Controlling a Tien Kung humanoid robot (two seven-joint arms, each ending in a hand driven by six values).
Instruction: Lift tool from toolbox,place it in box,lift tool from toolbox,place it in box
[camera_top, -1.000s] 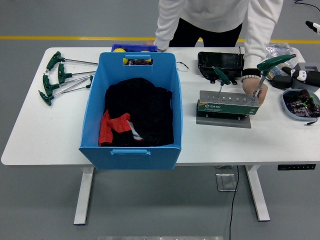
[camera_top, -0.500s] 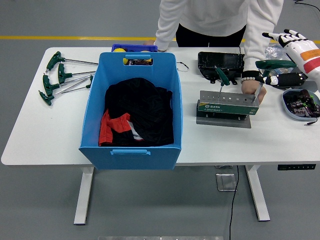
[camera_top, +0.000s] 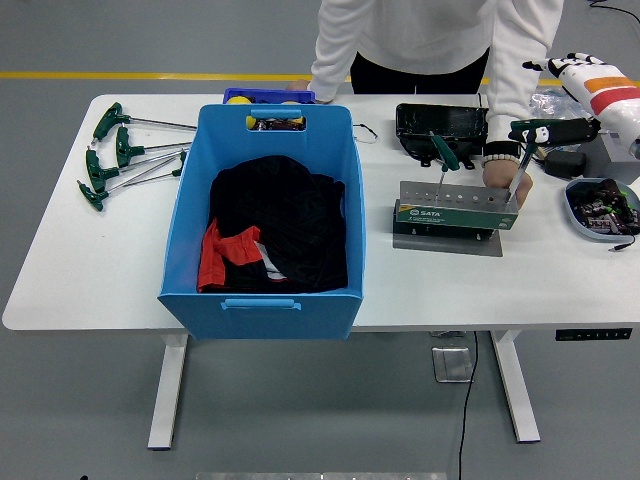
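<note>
A grey tool rack (camera_top: 450, 205) with a green label stands right of the blue box (camera_top: 190, 215). Two green-handled tools stand in it: a T-handle key (camera_top: 545, 130) at its right end and a smaller one (camera_top: 443, 152) leaning near its left. My right hand (camera_top: 578, 100), white with an orange band, reaches in from the top right. Its fingers (camera_top: 558, 66) are stretched out above the T-handle, and its dark thumb (camera_top: 580, 128) lies along the handle, covering most of it. A person's hand (camera_top: 505, 182) rests on the rack's right end by the key's shaft.
The blue box holds black and red cloth (camera_top: 270, 235). Several green T-handle keys (camera_top: 120, 150) lie at the table's left. A black tray (camera_top: 440, 125) sits behind the rack, a bowl of small parts (camera_top: 603, 208) at the right edge, and a small blue bin (camera_top: 268, 97) behind the box.
My right hand came in from the right edge and closed in on the T-handle. The key's handle shifted slightly left and levelled. The person's hand stayed on the rack.
</note>
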